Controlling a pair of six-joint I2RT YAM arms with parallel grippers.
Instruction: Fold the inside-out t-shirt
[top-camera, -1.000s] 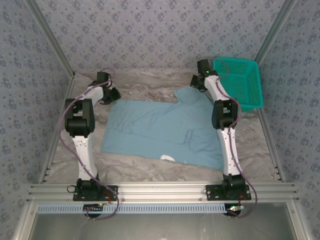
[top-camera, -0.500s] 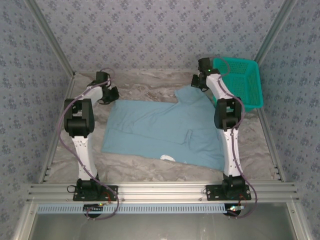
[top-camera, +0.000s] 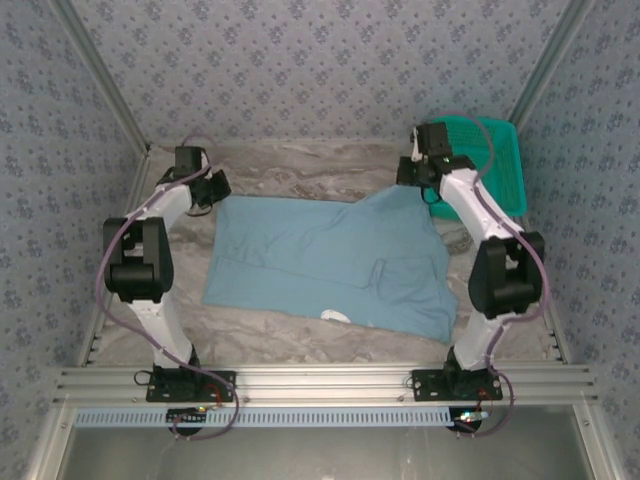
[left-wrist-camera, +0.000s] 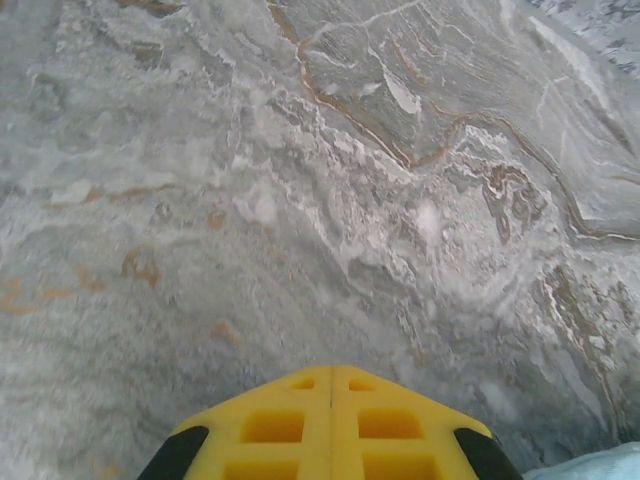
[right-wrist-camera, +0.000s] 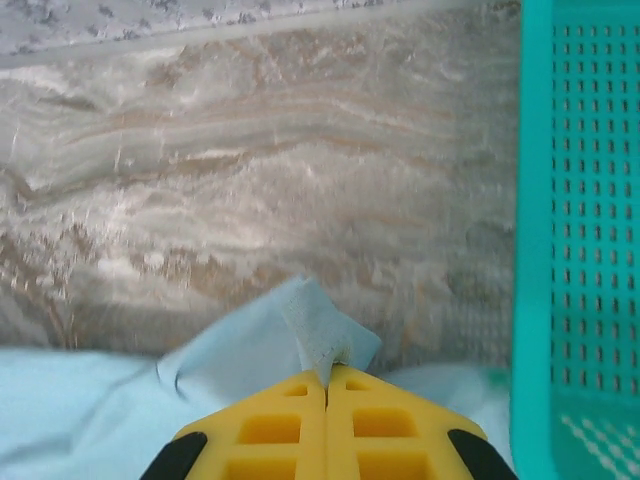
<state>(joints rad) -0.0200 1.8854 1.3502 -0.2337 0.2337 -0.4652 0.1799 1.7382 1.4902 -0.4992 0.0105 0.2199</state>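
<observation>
Shut left gripper (left-wrist-camera: 331, 372) beside the 10 o'clock corner and swung out right gripper (right-wrist-camera: 327, 371), clamped on the 2 o'clock corner of the inside-out t-shirt (top-camera: 320, 260) lying mid-way on the table (top-camera: 300, 165), straightening its far edge for folding.

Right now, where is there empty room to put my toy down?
Bare marble table runs along the far wall between the left gripper and right gripper, and between the t-shirt and the near rail. It's crowded by the basket, where the right gripper pinches cloth.
</observation>
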